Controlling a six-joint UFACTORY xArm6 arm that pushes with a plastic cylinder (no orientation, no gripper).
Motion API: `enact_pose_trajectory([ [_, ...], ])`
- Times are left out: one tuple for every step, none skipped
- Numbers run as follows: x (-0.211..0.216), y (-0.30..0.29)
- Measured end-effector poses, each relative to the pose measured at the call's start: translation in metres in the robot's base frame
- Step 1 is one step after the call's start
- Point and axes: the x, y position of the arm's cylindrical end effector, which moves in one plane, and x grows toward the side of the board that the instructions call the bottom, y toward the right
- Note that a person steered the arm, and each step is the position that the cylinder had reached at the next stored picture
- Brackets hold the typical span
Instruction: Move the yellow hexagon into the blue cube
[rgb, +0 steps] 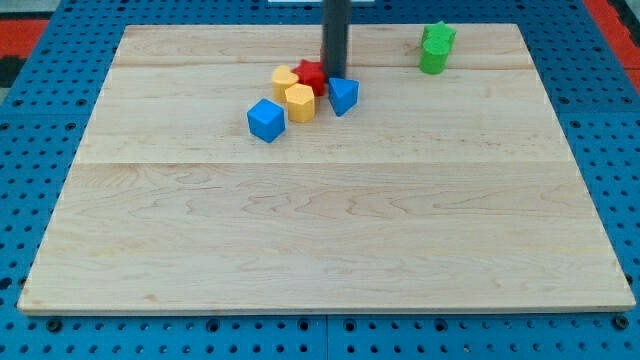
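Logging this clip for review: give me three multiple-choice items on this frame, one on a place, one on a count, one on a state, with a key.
1. Where is my tip?
A. beside the red block, in the cluster
B. by the green blocks
C. at the view's bottom edge

2. How many blue blocks show?
A. one
B. two
C. three

3. The yellow hexagon and the blue cube are:
A. stacked
B. at opposite board edges
C. side by side, touching or nearly

Key: 1 A, the rod ends between the red block and the other blue block; 2 B, one each side of the hexagon; 3 C, no clear gap shows.
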Motion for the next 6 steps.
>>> enact_pose_trajectory([
  [0.011,-0.012],
  [0.041,-0.012],
  [0.074,-0.001],
  [0.106,0.016],
  [0.128,-0.004],
  [0.098,-0.008],
])
